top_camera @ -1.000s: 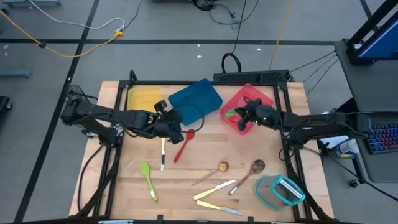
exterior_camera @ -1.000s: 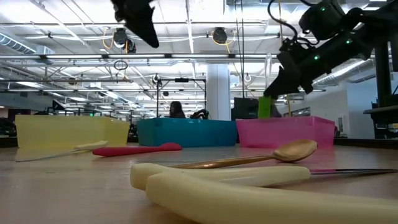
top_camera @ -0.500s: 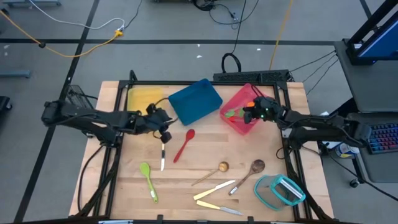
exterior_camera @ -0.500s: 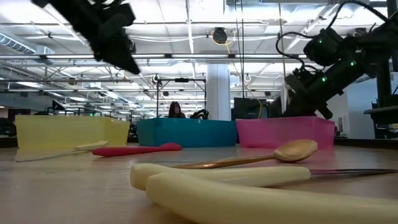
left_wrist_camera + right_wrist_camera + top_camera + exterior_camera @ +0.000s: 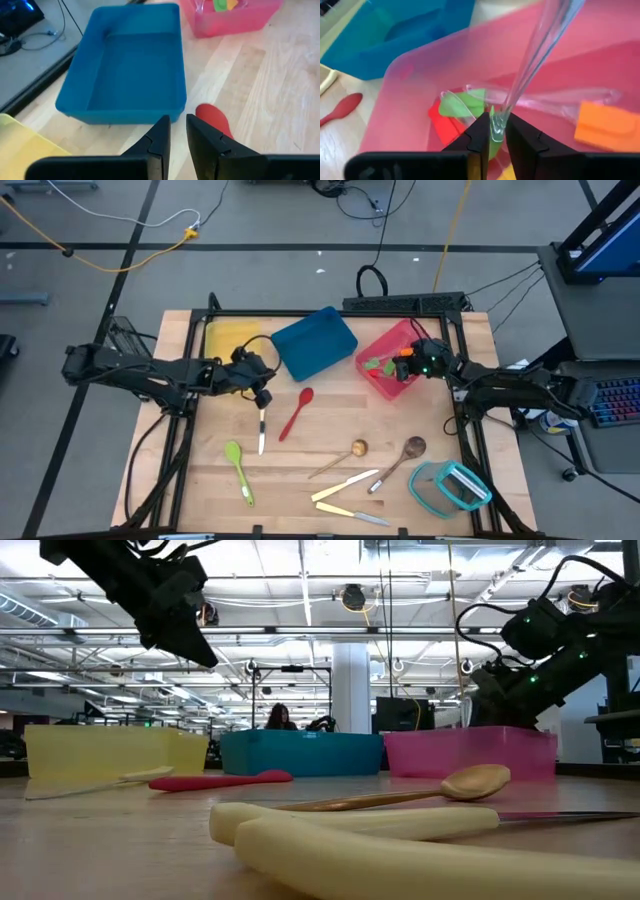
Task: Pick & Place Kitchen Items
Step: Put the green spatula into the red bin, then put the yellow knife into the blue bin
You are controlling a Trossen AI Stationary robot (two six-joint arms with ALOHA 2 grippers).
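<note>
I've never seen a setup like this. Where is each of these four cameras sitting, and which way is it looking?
High view: above, looking straight down at the table and both arms.
Low view: at tabletop height, looking across a wooden spoon toward the trays; arms overhead.
Left wrist view: on the left arm, past its own fingers at the blue tray.
Right wrist view: on the right arm, its tool over the pink tray.
All four show the blue tray.

Red spoon (image 5: 214, 118) partly behind jaws
</note>
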